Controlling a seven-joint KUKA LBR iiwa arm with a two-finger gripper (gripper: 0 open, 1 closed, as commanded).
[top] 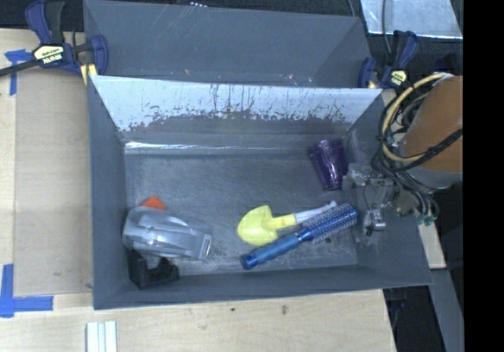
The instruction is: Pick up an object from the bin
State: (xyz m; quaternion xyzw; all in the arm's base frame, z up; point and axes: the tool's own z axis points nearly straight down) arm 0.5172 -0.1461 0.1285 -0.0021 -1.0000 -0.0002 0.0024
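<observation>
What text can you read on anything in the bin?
None readable.
Purple cup: no words or label to be seen.
Yellow scoop: plain.
Blue hairbrush: plain.
Grey device with an orange button: no brand or number legible.
Bin back wall: dark streaks are scuff marks, not writing.
</observation>
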